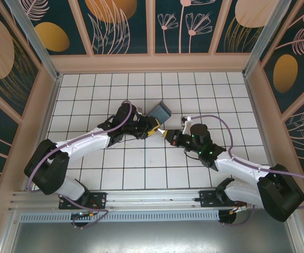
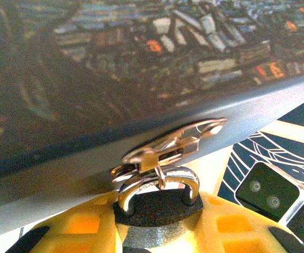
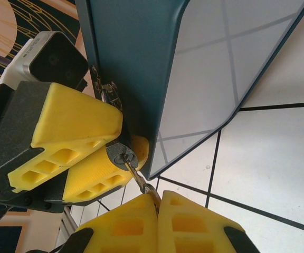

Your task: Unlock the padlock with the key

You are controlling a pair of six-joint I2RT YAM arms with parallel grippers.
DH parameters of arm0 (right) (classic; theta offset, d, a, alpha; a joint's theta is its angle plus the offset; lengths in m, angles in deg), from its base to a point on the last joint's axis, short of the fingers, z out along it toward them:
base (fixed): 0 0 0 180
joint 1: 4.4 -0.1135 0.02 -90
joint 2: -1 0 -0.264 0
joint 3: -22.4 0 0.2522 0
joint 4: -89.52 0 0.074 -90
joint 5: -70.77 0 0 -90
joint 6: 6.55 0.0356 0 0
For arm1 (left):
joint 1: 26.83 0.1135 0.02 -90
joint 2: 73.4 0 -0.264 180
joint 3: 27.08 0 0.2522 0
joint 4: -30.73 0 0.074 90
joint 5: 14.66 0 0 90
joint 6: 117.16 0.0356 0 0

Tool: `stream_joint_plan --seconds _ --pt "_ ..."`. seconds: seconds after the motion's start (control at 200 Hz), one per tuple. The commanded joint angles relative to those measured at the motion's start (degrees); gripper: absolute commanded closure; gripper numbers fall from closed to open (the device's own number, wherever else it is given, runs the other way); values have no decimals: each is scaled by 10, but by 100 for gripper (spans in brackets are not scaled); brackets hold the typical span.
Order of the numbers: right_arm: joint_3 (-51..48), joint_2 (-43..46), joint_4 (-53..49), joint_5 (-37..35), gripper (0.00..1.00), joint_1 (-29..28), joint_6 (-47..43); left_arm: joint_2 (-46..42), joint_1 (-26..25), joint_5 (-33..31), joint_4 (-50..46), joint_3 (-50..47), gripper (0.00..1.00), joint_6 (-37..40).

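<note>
Two grips noted: my left gripper [image 3: 121,141] clamps the padlock [image 3: 121,154] hanging from the hasp [image 2: 176,141] of the box [image 3: 136,63], my right gripper [image 3: 157,203] pinches the key [image 3: 136,176] seated in its keyhole; off-axis twisting could, I judge, bend or slip it.

The padlock [image 2: 157,210] is tiny, with a dark grainy body and a polished silvery loop that is closed and threaded through the metal hasp [image 2: 179,140] on the edge of the blue painted box [image 2: 115,68]. The left gripper [image 2: 157,224] clamps its body. The key [image 3: 137,175], thin and silvery, sits with its tip in the keyhole on the padlock's underside. It slants down to the right gripper [image 3: 157,203], which pinches its head.
</note>
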Motion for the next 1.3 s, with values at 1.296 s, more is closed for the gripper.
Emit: stream_joint_plan --seconds 1.296 --pt "4 -2 186 -32 100 -77 -91 -20 -2 5 34 -3 86 -53"
